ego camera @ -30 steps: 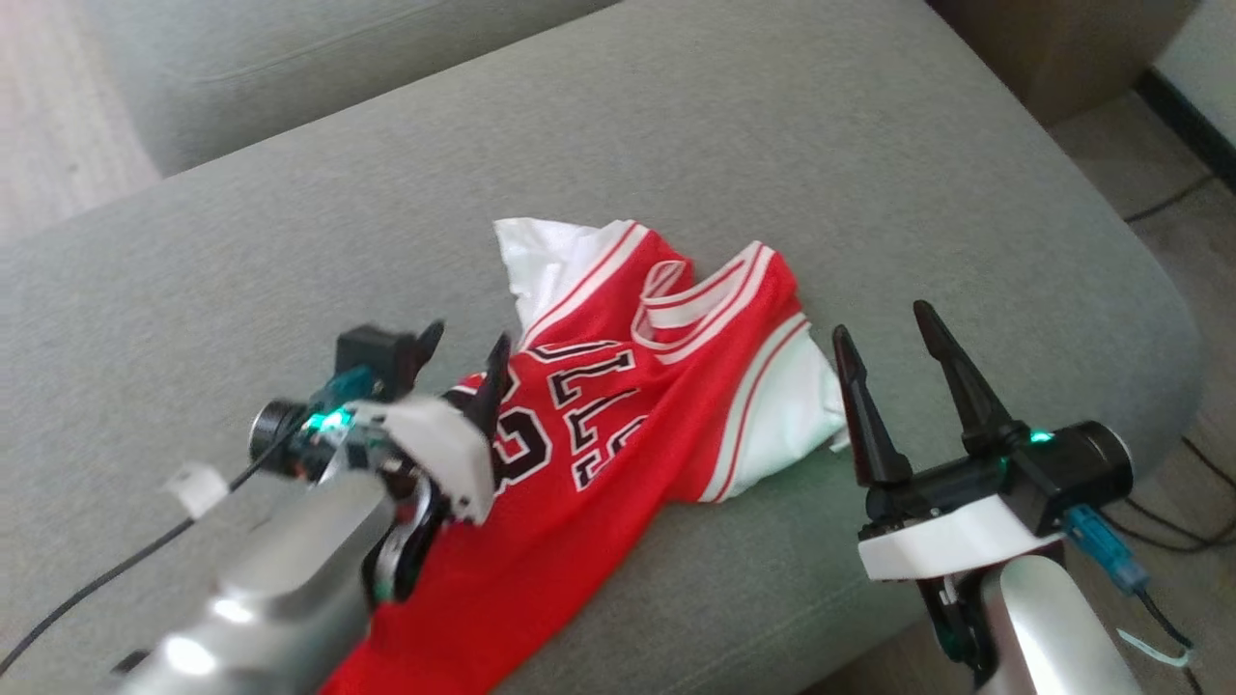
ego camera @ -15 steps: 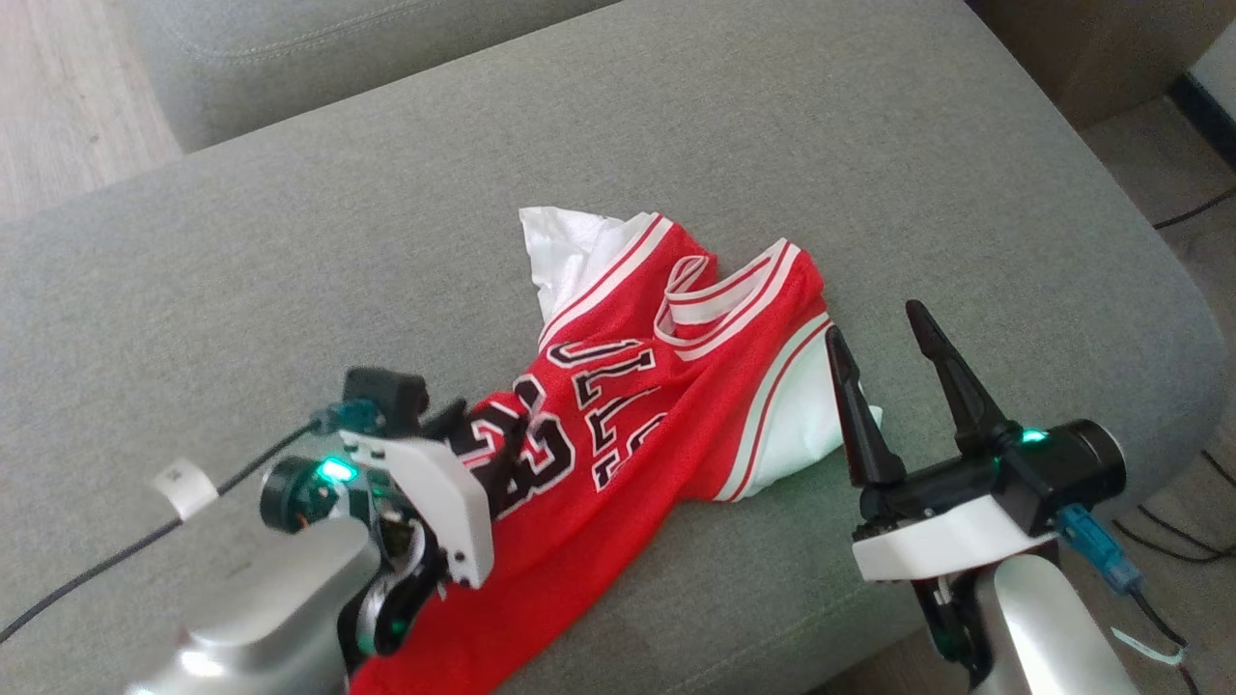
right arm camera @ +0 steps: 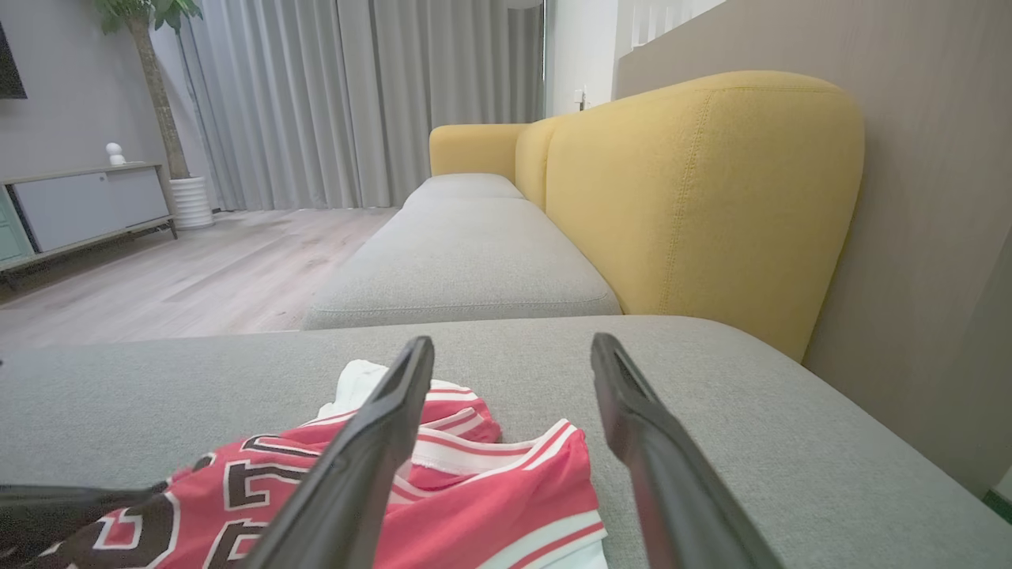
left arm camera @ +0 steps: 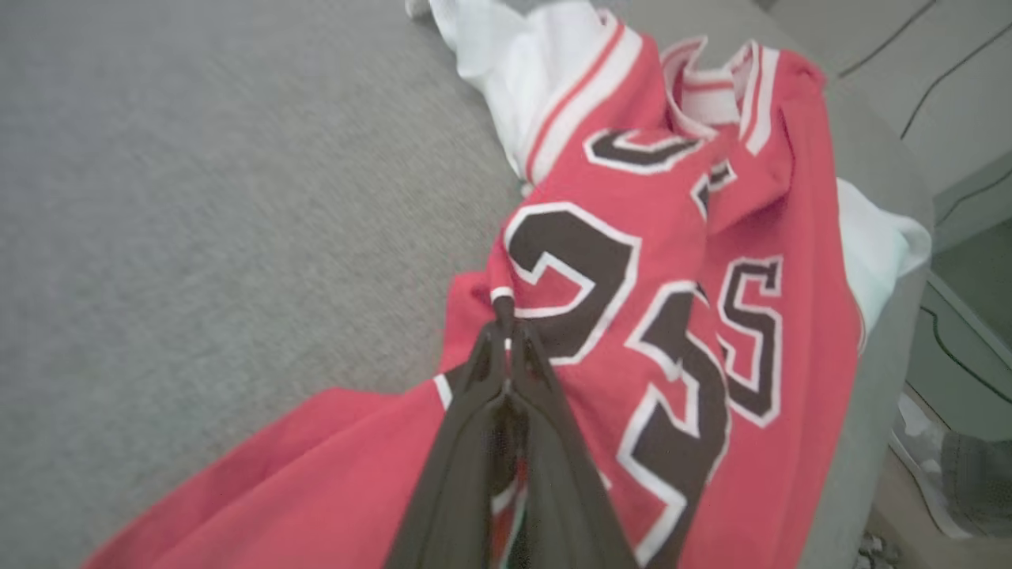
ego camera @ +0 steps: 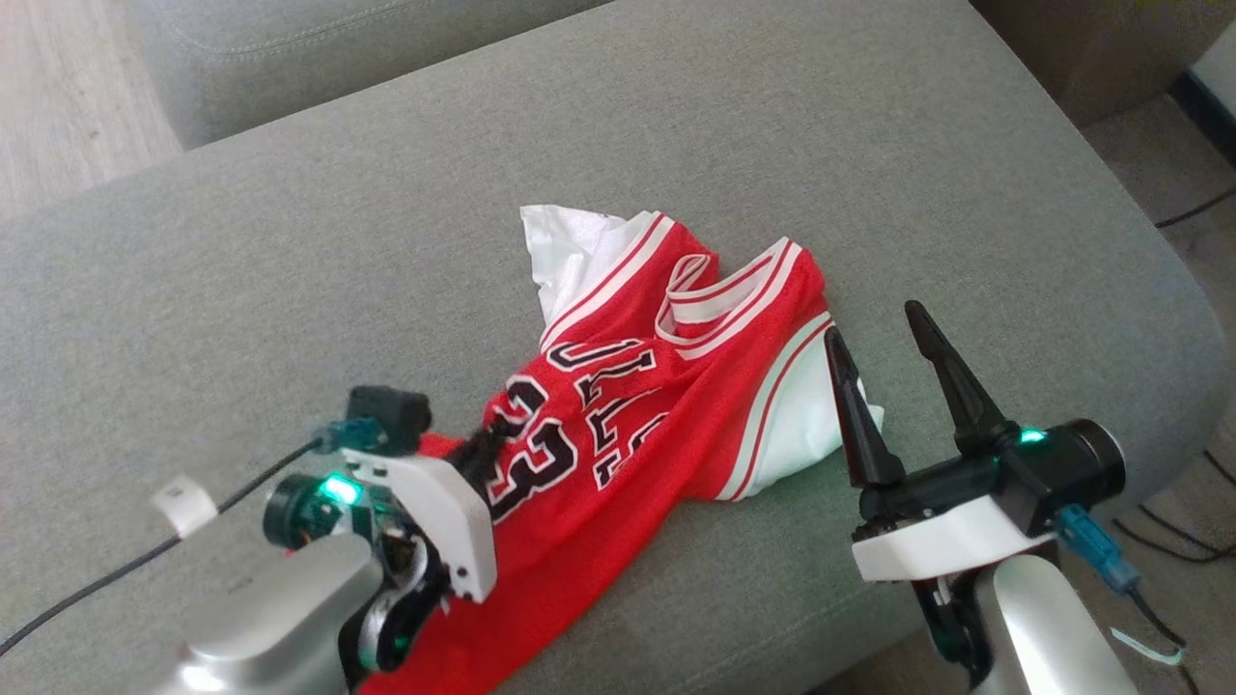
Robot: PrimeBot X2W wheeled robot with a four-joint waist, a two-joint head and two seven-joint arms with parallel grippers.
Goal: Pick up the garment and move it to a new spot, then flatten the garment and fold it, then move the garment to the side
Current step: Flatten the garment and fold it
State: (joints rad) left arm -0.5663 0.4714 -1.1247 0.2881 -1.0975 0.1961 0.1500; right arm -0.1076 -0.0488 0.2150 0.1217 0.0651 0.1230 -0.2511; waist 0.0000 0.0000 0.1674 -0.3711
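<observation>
The red jersey (ego camera: 637,386) is lying crumpled near the front of the grey sofa cushion (ego camera: 290,241). My left end effector (ego camera: 488,439), spread wide a moment ago, is now pinching a fold of red cloth beside the number. I'm reading that as the pick-up grasp made, with the lift coming next. My right end effector (ego camera: 869,320) is hanging released, just beside the jersey's white side panel.

Cushion (ego camera: 290,241) open left of jersey (ego camera: 657,405) — yellow backrest (right arm camera: 696,197) stands at far edge.
</observation>
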